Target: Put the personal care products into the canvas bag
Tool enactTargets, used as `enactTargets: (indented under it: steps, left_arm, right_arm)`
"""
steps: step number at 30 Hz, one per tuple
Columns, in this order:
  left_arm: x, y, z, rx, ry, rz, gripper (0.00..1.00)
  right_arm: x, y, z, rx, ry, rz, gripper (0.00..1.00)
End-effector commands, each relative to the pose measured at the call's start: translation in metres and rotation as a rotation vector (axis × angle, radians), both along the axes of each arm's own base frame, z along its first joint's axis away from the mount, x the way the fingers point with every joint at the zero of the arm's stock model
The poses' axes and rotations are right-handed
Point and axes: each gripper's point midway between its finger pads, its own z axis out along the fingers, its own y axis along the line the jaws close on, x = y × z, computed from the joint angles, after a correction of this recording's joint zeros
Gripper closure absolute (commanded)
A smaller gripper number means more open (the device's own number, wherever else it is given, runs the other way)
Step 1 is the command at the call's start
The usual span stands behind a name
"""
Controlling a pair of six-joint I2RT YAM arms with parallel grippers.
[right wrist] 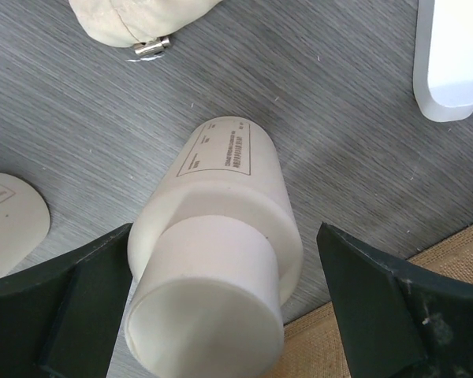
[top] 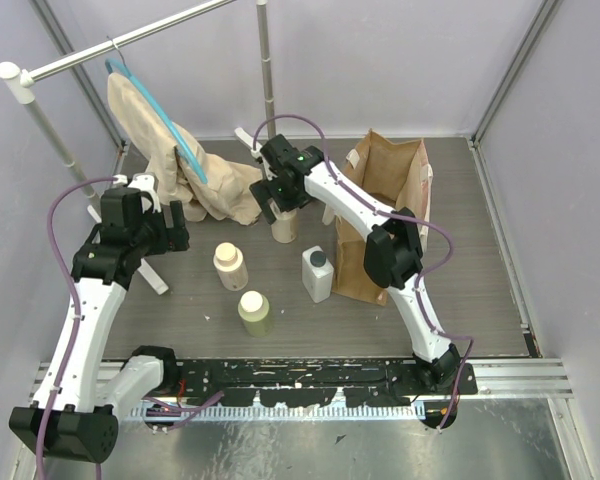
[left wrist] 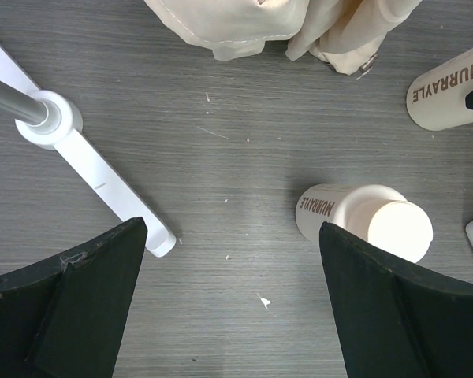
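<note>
Right gripper (right wrist: 225, 236): jaws spread wide, straddling the round cream plastic bottle with a wide cap (right wrist: 213, 307). Neither pad touches it yet. This bottle stands upright to the left of the tan-brown upright canvas bag (top: 385, 215), toward the bag's far end.

Left gripper (left wrist: 232, 228): jaws also spread, holding nothing, hovering well left of the bag. A second cream round bottle (left wrist: 363, 224) sits just off its right finger.

Also outside the bag are a yellowish round bottle (top: 255, 312), left of the bag on the near side, and a white rectangular bottle with a dark round cap (top: 318, 275), just beside the bag's left wall.

Watch for:
- The cap is narrower than the body. If you close at cap height, the pads may get a poor hold and the bottle could swing or drop on the lift.
- The beige cloth on the blue hanger (top: 150, 120) drapes left of the bag, close to the left of this bottle. A lift drifting that way could snag its hem.
- The bag looks soft-walled. If you carry the bottle across too low, you will likely hit its left wall and fold or tip it.
- The white rectangular bottle lies under the path and could be toppled by a low pass.
</note>
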Motion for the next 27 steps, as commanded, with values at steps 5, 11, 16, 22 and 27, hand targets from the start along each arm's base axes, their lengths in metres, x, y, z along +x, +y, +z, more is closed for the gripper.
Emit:
enactTargets:
  steps: [5,11,16,22,27]
  left_arm:
    - [0.002,0.0,-0.005,0.007,0.002,-0.006,0.02]
    - [0.002,0.0,-0.006,0.005,0.005,-0.006,0.02]
    - [0.002,0.0,-0.007,0.004,0.005,-0.006,0.02]
    - [0.003,-0.001,-0.006,0.002,0.002,-0.009,0.02]
    - [0.004,-0.002,-0.006,-0.003,0.003,-0.012,0.02]
  right_arm:
    - [0.003,0.003,-0.011,-0.048,-0.027,0.037,0.0]
    - [0.004,0.01,-0.016,-0.058,-0.057,0.057,0.0]
    - [0.001,0.014,-0.016,-0.049,-0.069,0.065,0.0]
    - [-0.001,0.01,-0.004,-0.058,-0.086,0.065,0.0]
    - [-0.003,0.004,0.01,-0.075,-0.091,0.063,0.0]
